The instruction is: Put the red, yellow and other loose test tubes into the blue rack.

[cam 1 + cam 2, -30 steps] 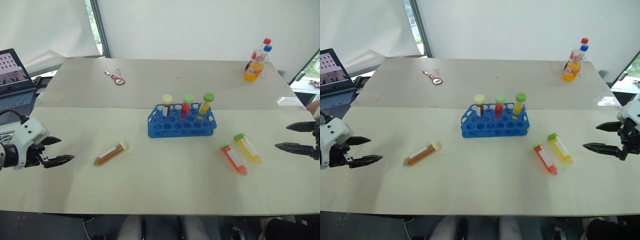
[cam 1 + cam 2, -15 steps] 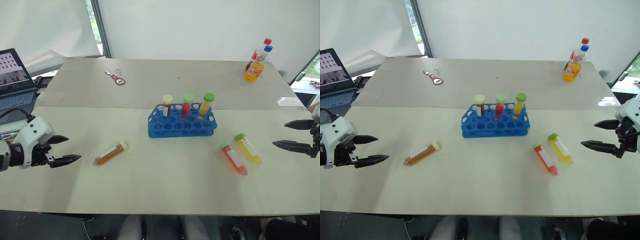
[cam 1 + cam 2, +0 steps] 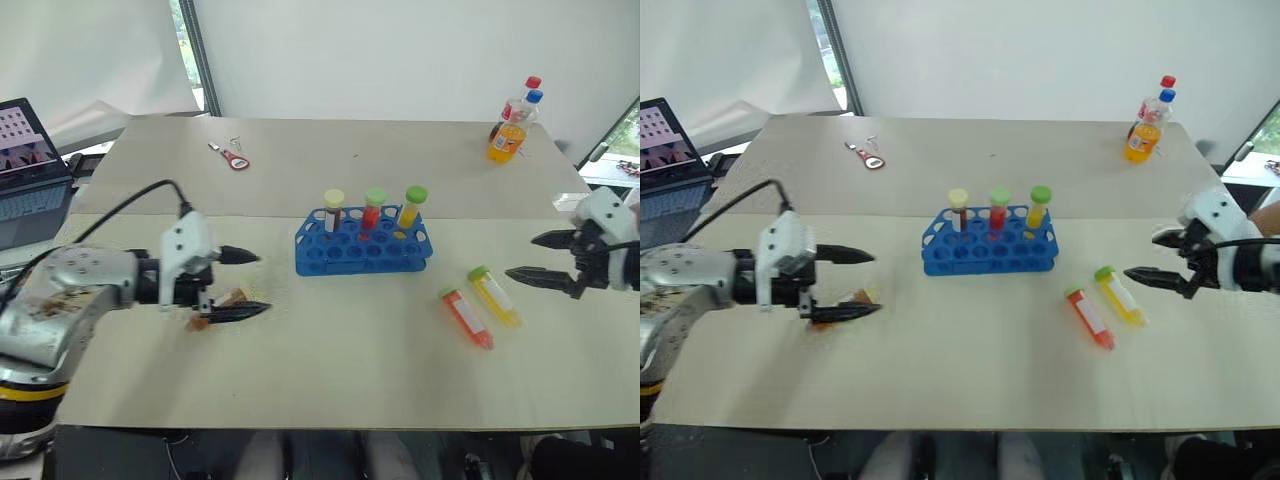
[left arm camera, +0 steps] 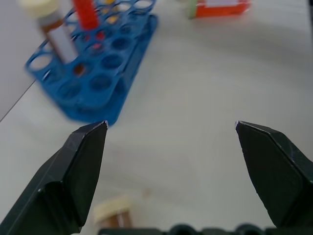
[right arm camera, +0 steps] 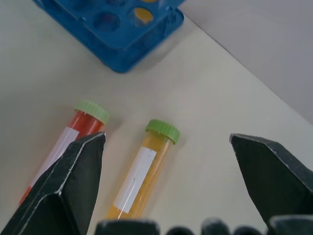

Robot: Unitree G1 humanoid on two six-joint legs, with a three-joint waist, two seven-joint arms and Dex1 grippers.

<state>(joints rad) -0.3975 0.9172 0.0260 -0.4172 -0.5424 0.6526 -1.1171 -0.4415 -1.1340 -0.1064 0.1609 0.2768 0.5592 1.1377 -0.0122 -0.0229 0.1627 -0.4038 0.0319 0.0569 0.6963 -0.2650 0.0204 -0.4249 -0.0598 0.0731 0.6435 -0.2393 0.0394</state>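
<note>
Currently your left gripper (image 3: 243, 284) is hovering with jaws spread wide at centre-left over the amber tube (image 3: 228, 299), gripping nothing. Your right gripper (image 3: 528, 256), equally spread and empty, is sitting at right beside the yellow tube (image 3: 494, 295) and red tube (image 3: 466, 317), while the blue rack (image 3: 364, 250) is standing mid-frame.

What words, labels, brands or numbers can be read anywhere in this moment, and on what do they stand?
No text reads legibly.
White labels on the loose yellow tube and red tube: no writing can be made out.
Label on the amber tube in the blue rack: blurred.
Orange soda bottle label: too small to read.
Laptop screen: a pattern, too small to read.
</note>
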